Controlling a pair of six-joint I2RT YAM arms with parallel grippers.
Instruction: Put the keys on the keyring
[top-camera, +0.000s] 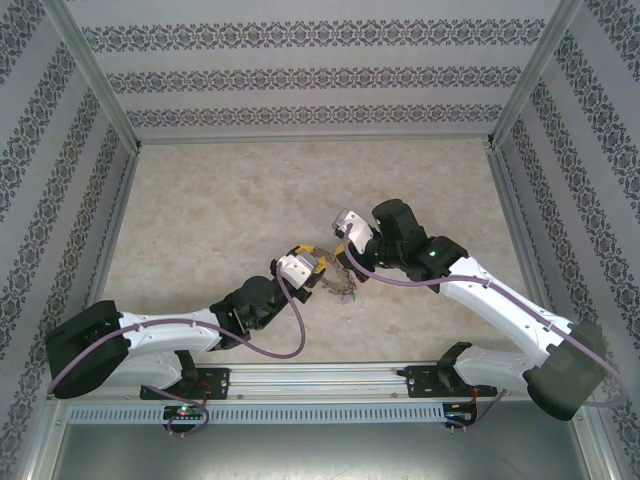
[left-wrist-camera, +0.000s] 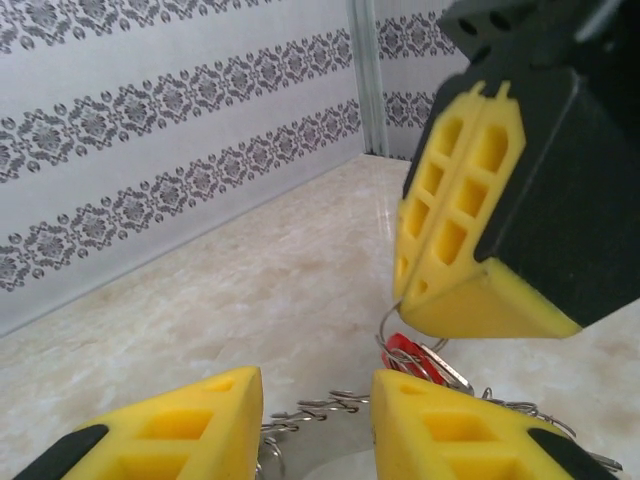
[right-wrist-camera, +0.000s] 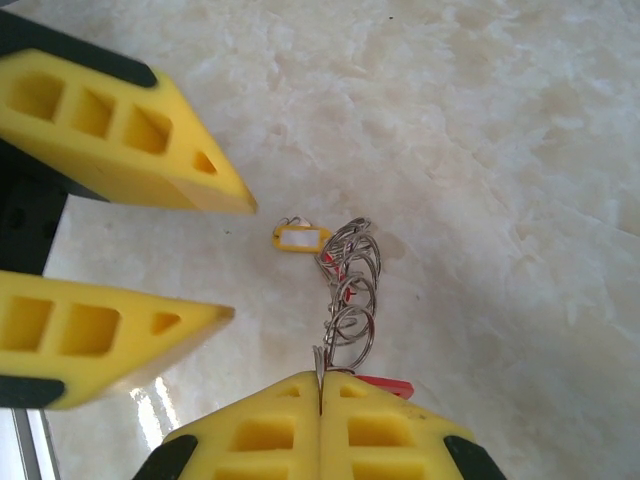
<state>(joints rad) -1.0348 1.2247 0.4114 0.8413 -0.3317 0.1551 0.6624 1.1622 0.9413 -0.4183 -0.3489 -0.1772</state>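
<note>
My right gripper (right-wrist-camera: 320, 385) is squeezed fully shut at the bottom centre of its wrist view. Its two yellow pads are pressed flat together on a thin bit of wire at the top of the keyring (right-wrist-camera: 352, 290). From that pinch a run of silver loops trails up the middle of the frame. I read the grip as an anchor, holding the bunch at one fixed point so the loops hang out where the other arm can get at them. I can't tell whether the lowest loops rest on the table (right-wrist-camera: 480, 150).

A red tag (right-wrist-camera: 385, 384) sits just beside the pinch. A yellow tag (right-wrist-camera: 301, 237) shows against the marble at centre frame, just left of the far end of the loops. I can't tell whether it is hooked to them.

My left gripper (right-wrist-camera: 240, 258) comes in from the left edge of that view. Its jaws are parted and there is nothing between them. The gap faces the loops from near by, without touching. That looks to me like a line-up for taking a loop or a tag.

I can't pick out any key blades clearly, so I'd check before closing.
</note>
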